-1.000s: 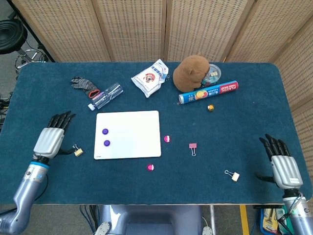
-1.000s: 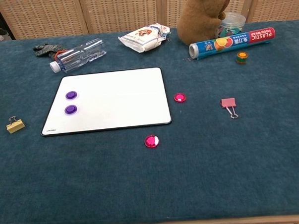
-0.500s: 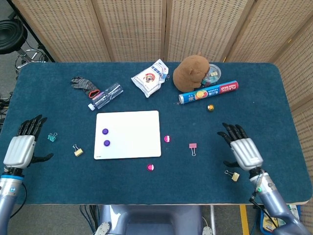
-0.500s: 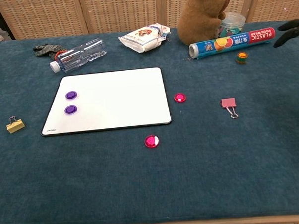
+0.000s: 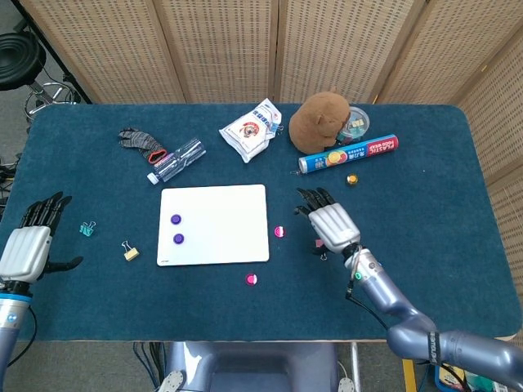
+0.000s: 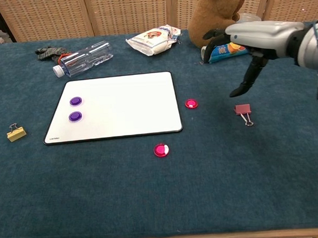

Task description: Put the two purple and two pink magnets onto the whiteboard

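The whiteboard point(image 5: 214, 224) point(image 6: 116, 106) lies flat on the blue table. Two purple magnets point(image 5: 176, 219) point(image 5: 178, 238) sit on its left part, also in the chest view point(image 6: 76, 101) point(image 6: 75, 116). One pink magnet point(image 5: 279, 232) point(image 6: 191, 103) lies on the cloth just right of the board. The other pink magnet point(image 5: 252, 279) point(image 6: 161, 150) lies in front of the board's right corner. My right hand point(image 5: 331, 223) point(image 6: 255, 35) hovers open, fingers spread, above the table right of the nearer-to-board pink magnet. My left hand point(image 5: 29, 245) is open near the table's left edge.
A pink binder clip point(image 6: 243, 111) lies under my right hand. A yellow clip point(image 5: 130, 251) and a teal clip point(image 5: 86, 229) lie at the left. At the back are a glove point(image 5: 139, 141), bottle point(image 5: 176, 160), snack bag point(image 5: 251, 129), plush toy point(image 5: 319, 120) and plastic-wrap tube point(image 5: 348, 153).
My right hand has swept from the table's right front corner leftward to just right of the pink magnet. My left hand drew back toward the left edge.
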Robot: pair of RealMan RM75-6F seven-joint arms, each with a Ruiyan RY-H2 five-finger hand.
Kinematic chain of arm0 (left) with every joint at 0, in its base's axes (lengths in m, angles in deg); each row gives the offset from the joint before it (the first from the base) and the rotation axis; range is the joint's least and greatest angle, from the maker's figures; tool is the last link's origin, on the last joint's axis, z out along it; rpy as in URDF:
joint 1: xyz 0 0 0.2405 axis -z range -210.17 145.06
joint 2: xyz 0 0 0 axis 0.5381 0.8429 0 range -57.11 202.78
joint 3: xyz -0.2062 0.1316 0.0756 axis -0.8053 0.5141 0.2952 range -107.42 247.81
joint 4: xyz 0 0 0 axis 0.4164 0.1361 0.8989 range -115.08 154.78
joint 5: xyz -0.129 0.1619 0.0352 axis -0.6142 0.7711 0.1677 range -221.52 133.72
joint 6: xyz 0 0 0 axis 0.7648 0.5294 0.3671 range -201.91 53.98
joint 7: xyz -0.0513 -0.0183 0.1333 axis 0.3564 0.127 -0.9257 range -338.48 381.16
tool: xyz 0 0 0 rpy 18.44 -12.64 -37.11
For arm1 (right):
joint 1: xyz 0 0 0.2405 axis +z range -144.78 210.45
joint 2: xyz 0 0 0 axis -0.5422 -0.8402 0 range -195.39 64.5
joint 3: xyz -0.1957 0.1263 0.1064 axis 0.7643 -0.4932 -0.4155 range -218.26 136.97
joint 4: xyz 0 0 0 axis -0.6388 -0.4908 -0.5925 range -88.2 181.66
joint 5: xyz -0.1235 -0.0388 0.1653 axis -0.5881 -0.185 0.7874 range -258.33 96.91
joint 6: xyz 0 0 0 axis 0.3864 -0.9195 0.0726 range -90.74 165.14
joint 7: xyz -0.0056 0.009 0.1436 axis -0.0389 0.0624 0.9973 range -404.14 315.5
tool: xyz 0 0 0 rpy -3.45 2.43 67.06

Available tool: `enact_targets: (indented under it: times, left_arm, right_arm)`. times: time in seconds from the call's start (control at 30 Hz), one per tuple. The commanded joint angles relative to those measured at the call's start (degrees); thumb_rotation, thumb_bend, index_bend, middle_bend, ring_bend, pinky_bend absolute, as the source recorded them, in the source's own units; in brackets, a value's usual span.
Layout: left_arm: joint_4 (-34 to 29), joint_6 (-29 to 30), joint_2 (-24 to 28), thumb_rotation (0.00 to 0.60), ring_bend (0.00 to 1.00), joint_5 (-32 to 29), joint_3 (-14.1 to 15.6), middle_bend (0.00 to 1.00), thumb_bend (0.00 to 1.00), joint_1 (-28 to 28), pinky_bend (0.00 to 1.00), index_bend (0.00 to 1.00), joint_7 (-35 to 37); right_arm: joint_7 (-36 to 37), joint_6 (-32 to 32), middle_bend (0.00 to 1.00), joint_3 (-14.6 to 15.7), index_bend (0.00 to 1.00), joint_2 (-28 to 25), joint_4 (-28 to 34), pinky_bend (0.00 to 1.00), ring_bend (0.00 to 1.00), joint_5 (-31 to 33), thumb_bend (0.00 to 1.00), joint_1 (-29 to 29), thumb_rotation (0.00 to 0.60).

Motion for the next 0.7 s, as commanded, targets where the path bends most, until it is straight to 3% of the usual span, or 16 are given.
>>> enact_targets:
  times: [0.03,0.33,0.7]
  left_arm:
    - [0.0,-0.26,0.09,0.6,0.0,-0.15,-0.13,0.0,0.09,-0.06,0.0,0.0,-0.06]
    - [0.39,-2.26,0.4,0.6,0.0,-0.85,-0.7,0.0,0.09,0.0,0.0,0.0,0.72]
    - [0.62,-4.05,0.72,0.6,0.0,-1.16,-1.24,0.0,0.09,0.04,0.0,0.0,1.38]
  right_arm:
    - [-2.44,1.65,0.0,-1.28,0.31,3.73,-2.61,0.0,0.0,3.76,0.0,3.31,0.6]
    - [-6.76,4.68,0.0,-1.88,0.35,12.04,-11.94,0.0,0.0,14.04,0.0,11.17,0.6]
    - [-8.12,6.19,0.0,-0.25,0.39,14.22,-16.14,0.0,0.0,22.86,0.0,15.29,0.6]
